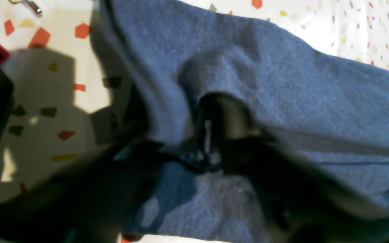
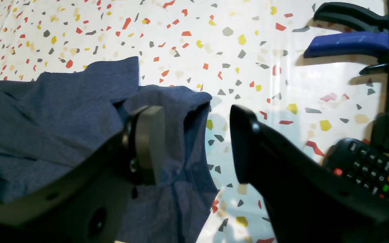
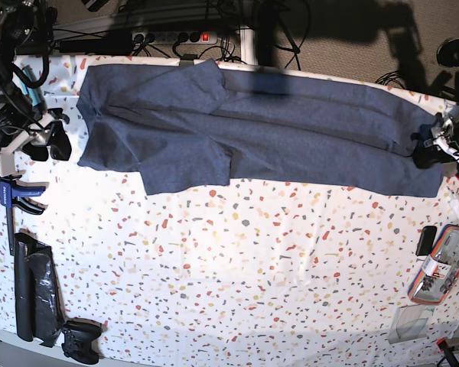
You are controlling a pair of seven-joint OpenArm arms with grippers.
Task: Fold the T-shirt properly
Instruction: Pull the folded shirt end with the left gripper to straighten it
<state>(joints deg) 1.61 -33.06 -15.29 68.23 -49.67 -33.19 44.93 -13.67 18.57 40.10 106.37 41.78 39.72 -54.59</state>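
The dark navy T-shirt [image 3: 252,130] lies spread wide along the far side of the table, with one sleeve folded in on the left. It fills the left wrist view [image 1: 265,67]. My left gripper [image 1: 211,145] is blurred and partly open around a bunch of its cloth; in the base view it [image 3: 432,145] sits at the shirt's right end. My right gripper [image 2: 196,145] is open at the shirt's left edge [image 2: 79,111], high over the table. One finger [image 2: 150,141] is above the cloth, the other finger [image 2: 245,145] is over bare table. It also shows in the base view [image 3: 55,141].
A blue-and-black bar clamp [image 2: 349,44] and a black remote control [image 2: 366,168] lie right of my right gripper. The base view shows the clamp [image 3: 15,195], a black pouch [image 3: 34,294], a game controller [image 3: 80,340] and a clear case [image 3: 444,264] at the right edge.
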